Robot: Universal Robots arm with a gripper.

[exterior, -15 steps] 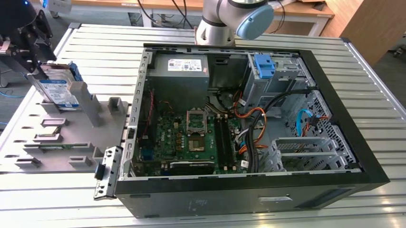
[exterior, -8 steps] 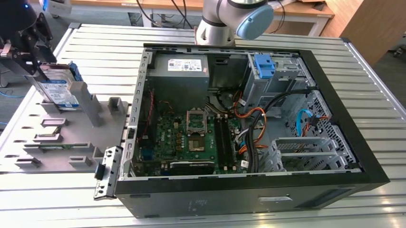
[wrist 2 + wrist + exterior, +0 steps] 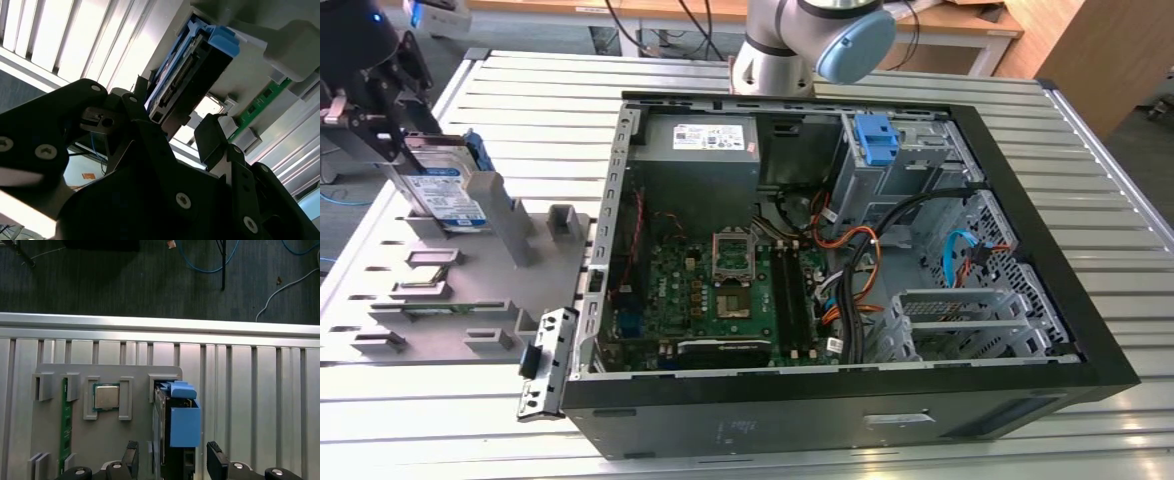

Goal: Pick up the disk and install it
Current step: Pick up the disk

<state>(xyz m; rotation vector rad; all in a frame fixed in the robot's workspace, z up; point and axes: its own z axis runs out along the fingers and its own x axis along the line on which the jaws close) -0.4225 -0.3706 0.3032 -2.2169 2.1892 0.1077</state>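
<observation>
The disk stands on edge in a slot of the grey fixture, at the exterior view's left; it is silver with a white-and-blue label and a blue bracket. My gripper straddles its upper edge. In the first wrist view the disk is seen edge-on, and the gripper is open with one dark finger on each side and a gap to both. In the second wrist view the disk's upper end lies between the spread fingertips.
An open computer case lies on the slatted metal table, with a power supply and a blue bracket in its drive bay. The fixture also carries a processor chip and a green memory stick. The arm's base stands behind the case.
</observation>
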